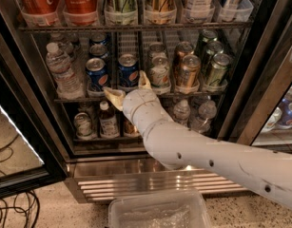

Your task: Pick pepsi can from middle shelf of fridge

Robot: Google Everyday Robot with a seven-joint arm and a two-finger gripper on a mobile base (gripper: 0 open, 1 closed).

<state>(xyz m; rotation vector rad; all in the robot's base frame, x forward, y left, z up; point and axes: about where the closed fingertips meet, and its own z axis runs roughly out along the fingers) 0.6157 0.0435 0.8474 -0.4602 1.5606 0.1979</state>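
- Gripper [128, 86] is at the front edge of the middle shelf [207, 93], spread wide and holding nothing. The pepsi can [128, 70] stands upright in the front row, just above and between the fingers.
- One finger [144, 79] is up in the gap between that can and the silver can [159, 71]. It's a tight spot, so pushing in could shove the silver one back or tip it.
- The other finger [112, 97] looks low, down by the tray lip [94, 91]. It could snag there, or close under the can instead of on it.
- A second pepsi [95, 73] stands just beside the target, so a sloppy close might catch it too.
- If the grip lands too low, the can probably tilts coming out of the fridge [259, 61] and slips.
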